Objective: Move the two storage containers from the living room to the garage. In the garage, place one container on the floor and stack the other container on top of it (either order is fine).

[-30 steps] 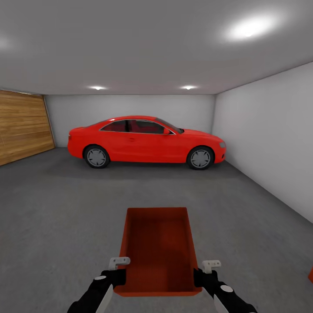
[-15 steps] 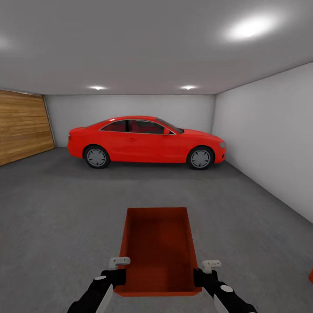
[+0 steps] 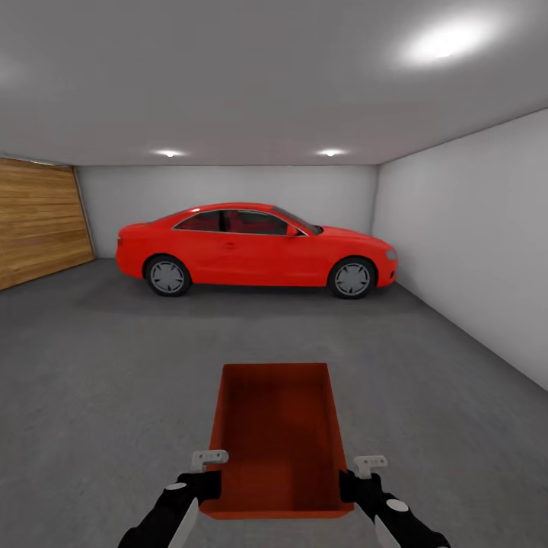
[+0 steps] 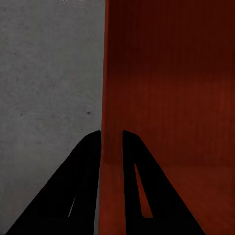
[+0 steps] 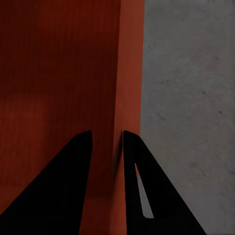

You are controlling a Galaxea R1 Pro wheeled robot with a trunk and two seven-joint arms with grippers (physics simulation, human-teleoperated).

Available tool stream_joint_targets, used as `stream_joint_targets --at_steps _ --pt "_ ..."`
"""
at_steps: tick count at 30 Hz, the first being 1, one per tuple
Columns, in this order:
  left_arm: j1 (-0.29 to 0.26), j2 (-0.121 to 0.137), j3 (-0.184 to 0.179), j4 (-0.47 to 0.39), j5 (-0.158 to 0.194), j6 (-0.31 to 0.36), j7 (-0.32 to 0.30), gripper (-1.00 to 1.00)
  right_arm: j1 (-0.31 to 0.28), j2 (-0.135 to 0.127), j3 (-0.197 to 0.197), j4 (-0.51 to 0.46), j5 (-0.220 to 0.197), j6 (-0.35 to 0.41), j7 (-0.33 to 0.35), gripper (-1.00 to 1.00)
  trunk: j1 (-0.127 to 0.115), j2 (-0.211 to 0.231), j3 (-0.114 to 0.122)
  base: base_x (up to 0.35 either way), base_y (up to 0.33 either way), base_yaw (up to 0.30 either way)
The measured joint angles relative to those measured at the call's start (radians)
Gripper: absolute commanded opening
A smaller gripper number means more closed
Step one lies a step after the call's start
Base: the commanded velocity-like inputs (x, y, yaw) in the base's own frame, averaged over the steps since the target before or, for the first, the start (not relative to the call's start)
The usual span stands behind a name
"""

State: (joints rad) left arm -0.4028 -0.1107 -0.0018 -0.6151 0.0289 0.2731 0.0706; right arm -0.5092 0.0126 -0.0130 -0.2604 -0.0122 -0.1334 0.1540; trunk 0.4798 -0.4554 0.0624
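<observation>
— Looking ahead from the head view, what is being carried?

— One orange-red storage container point(image 3: 275, 438), open-topped and empty, held out in front of the robot above the grey concrete floor point(image 3: 99, 365) of the garage, its long axis pointing toward the red car point(image 3: 255, 247).

— How do the claws stand?

— The left gripper point(image 3: 204, 479) pinches the container's left wall near the near corner. In the left wrist view its two dark fingers point(image 4: 85, 186) sit one on each side of that thin wall point(image 4: 104, 98), closed down to the wall's thickness. The right gripper point(image 3: 358, 481) does the same on the right wall; the right wrist view shows its fingers point(image 5: 134, 186) straddling the wall point(image 5: 128, 73), one inside the bin, one outside over the floor.

— And the surroundings?

— The car is parked side-on well beyond the container, before the white back wall point(image 3: 228, 190). A wooden panelled door point(image 3: 38, 221) stands at the left, a plain white wall point(image 3: 472, 228) at the right, and ceiling lights point(image 3: 441, 42) glow overhead.
</observation>
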Motion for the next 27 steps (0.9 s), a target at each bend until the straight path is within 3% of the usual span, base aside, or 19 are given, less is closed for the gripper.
stream_joint_targets --at_steps 17,27 --pt "0.000 0.000 0.000 0.000 0.000 0.000 0.000 -1.00 0.000 0.000 0.000 0.000 0.000 0.000 0.000 -1.00 0.000 0.000 0.000 0.319 0.000 0.000" --pt "0.000 -0.001 0.000 0.000 -0.001 0.000 0.000 -1.00 0.000 -0.001 0.000 0.000 0.000 0.000 0.001 -1.00 0.001 0.000 0.000 0.051 0.000 0.000"
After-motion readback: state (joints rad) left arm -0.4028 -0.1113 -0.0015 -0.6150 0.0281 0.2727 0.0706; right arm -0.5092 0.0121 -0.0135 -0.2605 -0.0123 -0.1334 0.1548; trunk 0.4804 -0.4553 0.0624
